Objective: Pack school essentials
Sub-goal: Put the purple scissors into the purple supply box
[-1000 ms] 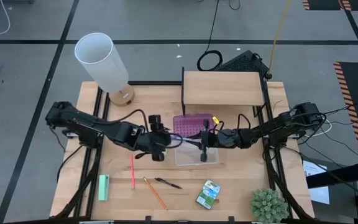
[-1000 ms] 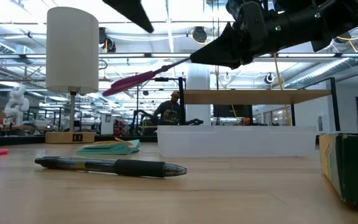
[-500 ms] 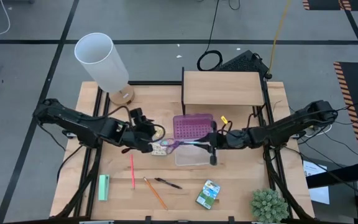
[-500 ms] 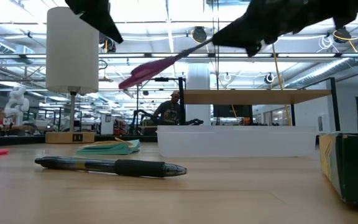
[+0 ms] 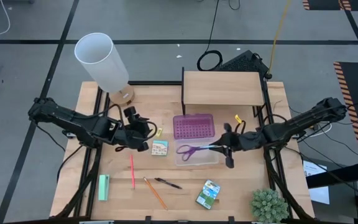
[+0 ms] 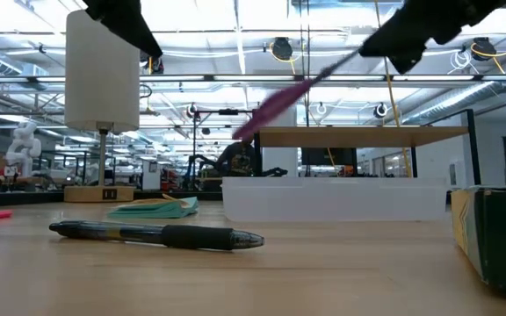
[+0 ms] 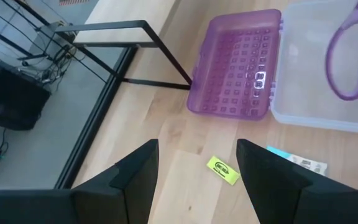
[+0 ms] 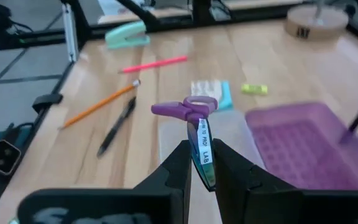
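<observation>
The purple-handled scissors [image 5: 194,149] hang in the air over the clear case [image 5: 199,158], with my right gripper [image 5: 219,147] shut on their blade end. My left gripper [image 5: 145,129] stands open at the table's left, just left of the tiny yellow piece [image 7: 223,170] and touching nothing. The colourful square pack [image 5: 160,148] lies left of the case. Near the front edge lie the red pencil [image 5: 132,172], the orange pencil [image 5: 155,193], the black pen [image 5: 168,183] and the crayon box [image 5: 208,193]. My right gripper pinches the scissors' closed blades [image 8: 202,151] between its two fingers, which come slanting down from the table's right and lie along the blades. The scissors stick out ahead of the fingers, handles [image 8: 185,109] lowest and toward the table's left, lifted clear above the case.
The purple lid [image 5: 193,126] lies open behind the case. A mint-green block [image 5: 104,186] sits front left and a plant [image 5: 269,205] front right. A lamp [image 5: 101,62] and a wooden shelf [image 5: 221,87] stand along the far edge.
My left gripper has drawn back toward the table's left and far edges, away from the scissors. My right gripper has carried the scissors toward the right edge, so their handles now hang over the clear case and tilt down more steeply.
</observation>
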Tool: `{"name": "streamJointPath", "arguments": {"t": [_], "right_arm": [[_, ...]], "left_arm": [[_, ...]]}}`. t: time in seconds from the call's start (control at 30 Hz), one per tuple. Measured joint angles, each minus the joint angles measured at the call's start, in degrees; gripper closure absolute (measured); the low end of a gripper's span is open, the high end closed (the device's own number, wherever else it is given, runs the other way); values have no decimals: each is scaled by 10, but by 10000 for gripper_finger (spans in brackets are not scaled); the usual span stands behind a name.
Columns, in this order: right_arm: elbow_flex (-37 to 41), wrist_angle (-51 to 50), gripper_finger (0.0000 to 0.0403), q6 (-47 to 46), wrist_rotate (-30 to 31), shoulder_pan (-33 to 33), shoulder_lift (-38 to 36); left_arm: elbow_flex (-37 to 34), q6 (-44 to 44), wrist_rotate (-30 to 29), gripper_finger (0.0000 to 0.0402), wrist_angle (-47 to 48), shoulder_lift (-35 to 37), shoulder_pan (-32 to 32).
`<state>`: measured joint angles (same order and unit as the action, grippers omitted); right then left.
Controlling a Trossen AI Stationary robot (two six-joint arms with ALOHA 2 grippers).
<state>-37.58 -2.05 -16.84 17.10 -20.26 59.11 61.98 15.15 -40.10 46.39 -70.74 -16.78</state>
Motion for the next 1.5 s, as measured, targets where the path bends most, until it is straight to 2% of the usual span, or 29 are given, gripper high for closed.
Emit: {"name": "streamJointPath", "arguments": {"t": [0.23, 0.57, 0.8, 1.17, 1.5], "right_arm": [[41, 22, 362, -38, 42, -12, 3], [145, 198, 362, -50, 61, -12, 3], [200, 280, 362, -52, 72, -12, 13], [208, 350, 362, -52, 72, -7, 87], [208, 362, 353, -63, 85, -7, 127]], "left_arm": [[0, 0, 0, 181, -2, 0, 0], [0, -17, 0, 181, -34, 0, 0], [0, -19, 6, 181, -38, 0, 0], [0, -30, 8, 181, -55, -1, 0], [0, -39, 12, 181, -62, -1, 0]]}}
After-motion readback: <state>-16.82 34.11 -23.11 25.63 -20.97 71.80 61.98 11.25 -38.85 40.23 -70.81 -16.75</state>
